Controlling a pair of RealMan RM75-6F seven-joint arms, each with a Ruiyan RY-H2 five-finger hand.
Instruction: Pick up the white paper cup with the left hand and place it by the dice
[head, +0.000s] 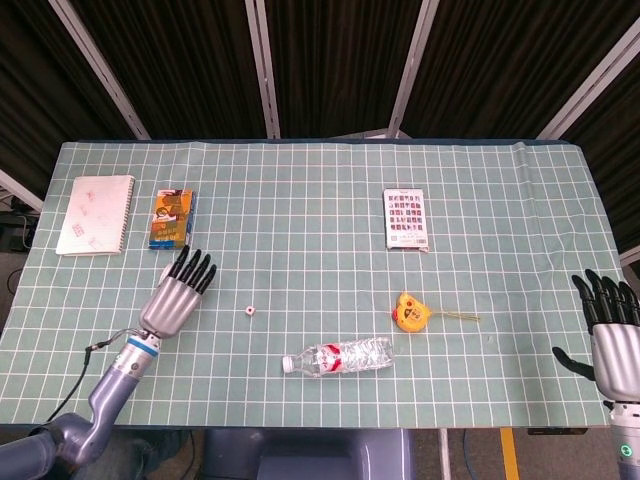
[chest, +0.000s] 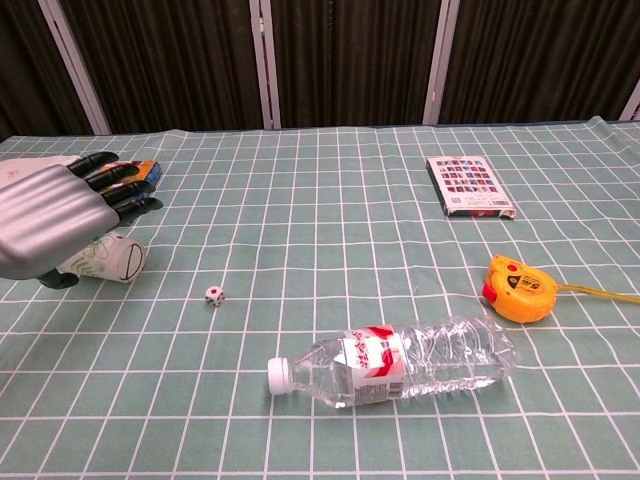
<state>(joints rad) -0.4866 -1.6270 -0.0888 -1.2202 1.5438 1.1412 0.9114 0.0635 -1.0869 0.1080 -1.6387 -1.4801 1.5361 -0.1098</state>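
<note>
On the green-gridded counter (head: 330, 210), my left hand (chest: 50, 220) is low beside the white paper cup (chest: 108, 257) with fingers (head: 195, 269) spread and holding nothing, and my right hand (head: 610, 335) waits well off on the far side of the dice, fingers apart and empty. The cup lies on its side on the counter, its mouth turned toward the dice (chest: 214, 295) and near it but not touching, so I judge the pick-up not yet made. Next I need to curl my fingers round the cup's wall without crushing it, then set it just beside the dice.
</note>
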